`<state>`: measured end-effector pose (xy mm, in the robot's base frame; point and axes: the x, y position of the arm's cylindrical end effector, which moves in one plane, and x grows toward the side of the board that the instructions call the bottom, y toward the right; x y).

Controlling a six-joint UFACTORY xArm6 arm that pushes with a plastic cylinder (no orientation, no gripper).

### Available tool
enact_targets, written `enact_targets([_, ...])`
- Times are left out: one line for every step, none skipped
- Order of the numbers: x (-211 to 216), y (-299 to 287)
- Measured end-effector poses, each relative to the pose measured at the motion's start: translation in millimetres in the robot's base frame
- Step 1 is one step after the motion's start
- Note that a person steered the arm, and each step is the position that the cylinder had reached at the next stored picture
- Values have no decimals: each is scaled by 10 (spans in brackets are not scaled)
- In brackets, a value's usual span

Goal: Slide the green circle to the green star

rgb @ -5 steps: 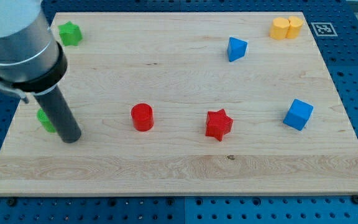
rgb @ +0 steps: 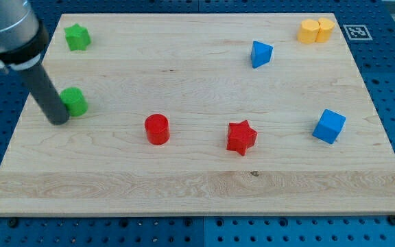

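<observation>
The green circle (rgb: 74, 101) is a small green cylinder on the wooden board's left side. The green star (rgb: 78, 37) lies near the board's top left corner, well above the circle toward the view's top. My tip (rgb: 59, 121) rests on the board just left of and slightly below the green circle, touching or almost touching it. The dark rod runs up to the view's top left and hides part of the circle's left edge.
A red cylinder (rgb: 157, 129) and a red star (rgb: 241, 137) sit mid-board. A blue triangular block (rgb: 260, 53) is at upper right, a blue cube (rgb: 329, 126) at right, a yellow block (rgb: 317, 31) at the top right corner. The board's left edge (rgb: 20, 120) is close to my tip.
My tip moved up and left. The green circle slid up and to the right, closer to the green star, and now shows more fully beside the rod.
</observation>
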<state>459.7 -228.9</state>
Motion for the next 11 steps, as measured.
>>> enact_targets([-294,14])
enact_targets([-540,14])
enact_targets([-415,14])
enact_targets([-382,274])
enact_targets([-410,298])
enact_targets([-442,569])
enact_targets([-368,602])
enact_targets([-352,765])
enact_targets([-481,837])
enact_targets([-615,853])
enact_targets([-811,853])
